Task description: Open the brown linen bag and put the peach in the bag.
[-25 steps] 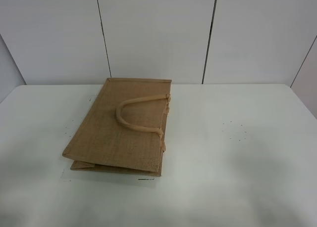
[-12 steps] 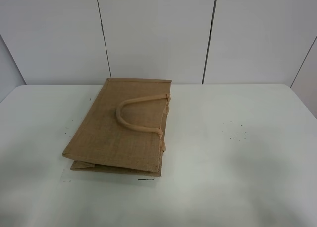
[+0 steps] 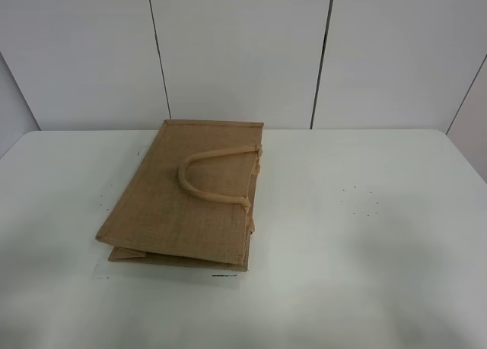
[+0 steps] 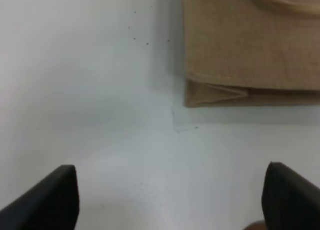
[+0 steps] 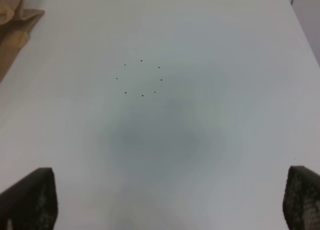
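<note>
The brown linen bag (image 3: 171, 208) lies flat and closed on the white table (image 3: 365, 273), left of centre, one beige loop handle (image 3: 185, 178) resting on top. Its folded corner (image 4: 240, 64) shows in the left wrist view, beyond my left gripper (image 4: 170, 200), which hangs open over bare table with nothing between its dark fingertips (image 4: 50, 195). My right gripper (image 5: 165, 200) is open too, over the table's right half, and only the bag's edge (image 5: 12, 34) reaches that view. Something brownish just shows at the left wrist view's bottom edge. Neither arm appears in the exterior view.
A small ring of black dots (image 5: 141, 78) marks the table right of the bag, also visible as dots (image 3: 361, 201) from above. White wall panels (image 3: 243, 52) stand behind the table's far edge. A brownish sliver (image 4: 255, 225) touches the left wrist view's edge; I cannot tell what it is.
</note>
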Action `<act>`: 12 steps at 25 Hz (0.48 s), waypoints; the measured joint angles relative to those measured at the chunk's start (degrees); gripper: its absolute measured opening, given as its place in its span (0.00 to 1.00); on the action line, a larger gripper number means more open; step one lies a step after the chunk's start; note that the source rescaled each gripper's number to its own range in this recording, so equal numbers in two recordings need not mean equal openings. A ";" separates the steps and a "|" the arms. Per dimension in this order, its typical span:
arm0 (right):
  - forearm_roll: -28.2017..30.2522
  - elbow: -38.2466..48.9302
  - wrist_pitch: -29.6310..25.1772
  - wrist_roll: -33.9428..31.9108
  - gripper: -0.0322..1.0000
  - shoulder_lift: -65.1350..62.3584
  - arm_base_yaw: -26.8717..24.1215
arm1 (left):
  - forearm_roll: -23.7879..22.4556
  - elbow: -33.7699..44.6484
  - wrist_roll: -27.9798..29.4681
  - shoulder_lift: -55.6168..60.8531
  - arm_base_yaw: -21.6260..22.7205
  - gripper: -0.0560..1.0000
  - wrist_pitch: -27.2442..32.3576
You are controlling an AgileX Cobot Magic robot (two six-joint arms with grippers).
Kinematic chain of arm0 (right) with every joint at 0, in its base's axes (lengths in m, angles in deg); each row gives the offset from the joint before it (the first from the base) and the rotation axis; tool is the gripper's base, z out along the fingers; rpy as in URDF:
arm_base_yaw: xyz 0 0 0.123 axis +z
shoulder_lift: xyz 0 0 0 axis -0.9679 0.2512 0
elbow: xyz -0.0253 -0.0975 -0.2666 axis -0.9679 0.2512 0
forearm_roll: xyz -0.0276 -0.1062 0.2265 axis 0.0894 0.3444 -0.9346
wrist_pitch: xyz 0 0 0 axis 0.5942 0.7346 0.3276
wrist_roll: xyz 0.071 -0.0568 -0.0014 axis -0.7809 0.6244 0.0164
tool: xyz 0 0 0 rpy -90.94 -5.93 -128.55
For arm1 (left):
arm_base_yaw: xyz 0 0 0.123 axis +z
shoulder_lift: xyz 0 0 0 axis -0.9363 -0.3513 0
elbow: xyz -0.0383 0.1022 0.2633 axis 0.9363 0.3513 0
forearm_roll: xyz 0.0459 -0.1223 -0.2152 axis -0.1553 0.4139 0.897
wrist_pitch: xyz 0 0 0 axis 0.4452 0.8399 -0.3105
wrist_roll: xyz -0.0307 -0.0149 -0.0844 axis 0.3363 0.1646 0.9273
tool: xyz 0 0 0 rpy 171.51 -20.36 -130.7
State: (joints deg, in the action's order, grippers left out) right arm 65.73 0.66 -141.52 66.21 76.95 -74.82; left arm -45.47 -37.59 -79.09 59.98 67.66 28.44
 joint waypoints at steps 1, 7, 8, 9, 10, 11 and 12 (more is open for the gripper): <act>0.00 0.00 0.00 0.00 1.00 0.00 0.00 | 0.00 0.00 0.00 0.00 0.61 1.00 -0.05; 0.00 0.00 0.00 -0.07 1.00 0.00 0.00 | 0.12 0.11 0.00 0.00 0.80 1.00 -0.05; 0.00 0.00 0.00 -0.07 1.00 0.00 0.00 | 0.12 0.11 0.00 0.00 0.80 1.00 -0.05; 0.00 0.00 0.00 -0.13 1.00 0.00 0.00 | 0.12 0.11 0.00 0.00 0.80 1.00 -0.05; 0.00 0.00 0.00 -0.13 1.00 0.00 0.00 | 0.12 0.11 0.00 0.00 0.80 1.00 -0.05; 0.00 0.00 0.00 -0.13 1.00 0.00 0.00 | 0.12 0.11 0.00 0.00 0.80 1.00 -0.05; 0.00 0.00 0.00 -0.13 1.00 0.00 0.00 | 0.12 0.11 0.00 0.00 0.80 1.00 -0.05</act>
State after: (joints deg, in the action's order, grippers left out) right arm 65.73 0.66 -141.52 66.08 76.95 -74.82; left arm -45.36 -37.47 -79.09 59.98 68.46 28.38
